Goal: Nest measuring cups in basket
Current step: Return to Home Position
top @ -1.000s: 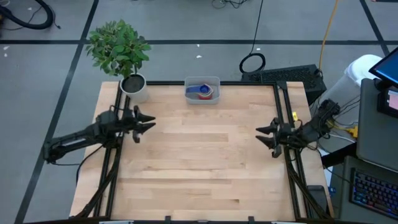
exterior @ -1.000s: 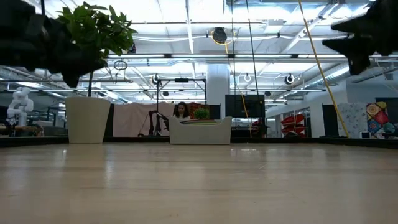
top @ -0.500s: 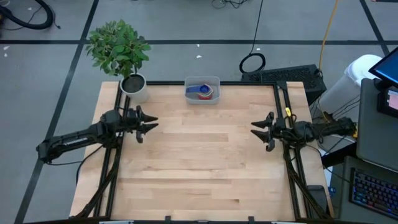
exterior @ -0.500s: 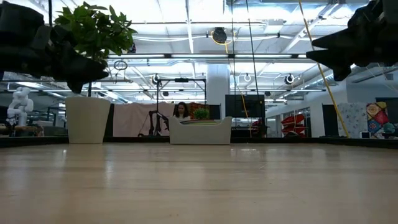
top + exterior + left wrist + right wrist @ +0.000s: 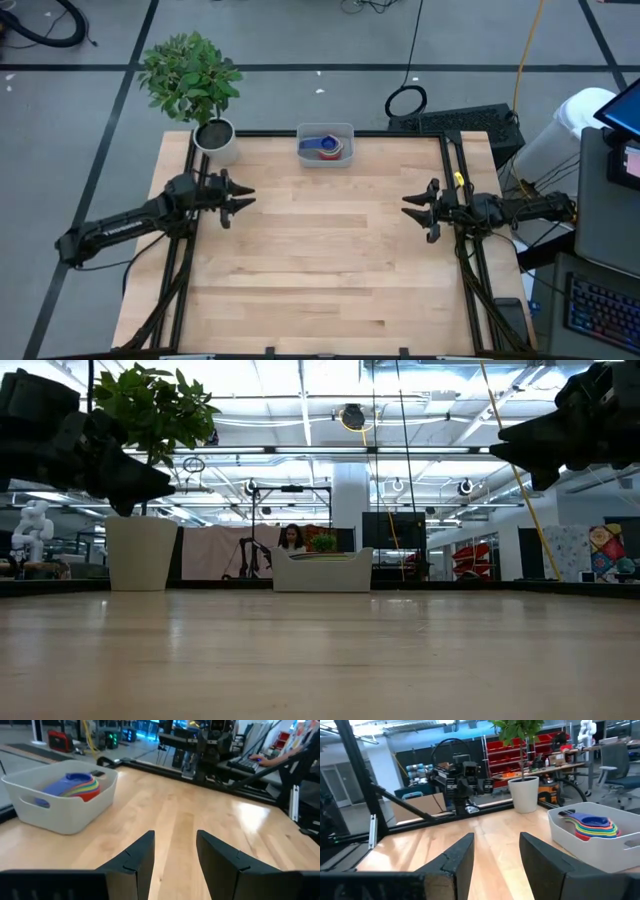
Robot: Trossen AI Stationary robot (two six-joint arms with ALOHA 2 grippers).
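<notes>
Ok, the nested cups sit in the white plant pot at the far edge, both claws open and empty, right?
Not the pot: the high view shows the measuring cups in the basket beside it. Left claw and right claw are open, empty.

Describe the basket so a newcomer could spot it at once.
On the wooden table, go to the edge where the white pot stands. The basket sits midway along that edge, apart from the pot: a pale rectangular bin with rounded corners, the only thing holding stacked coloured cups.
</notes>
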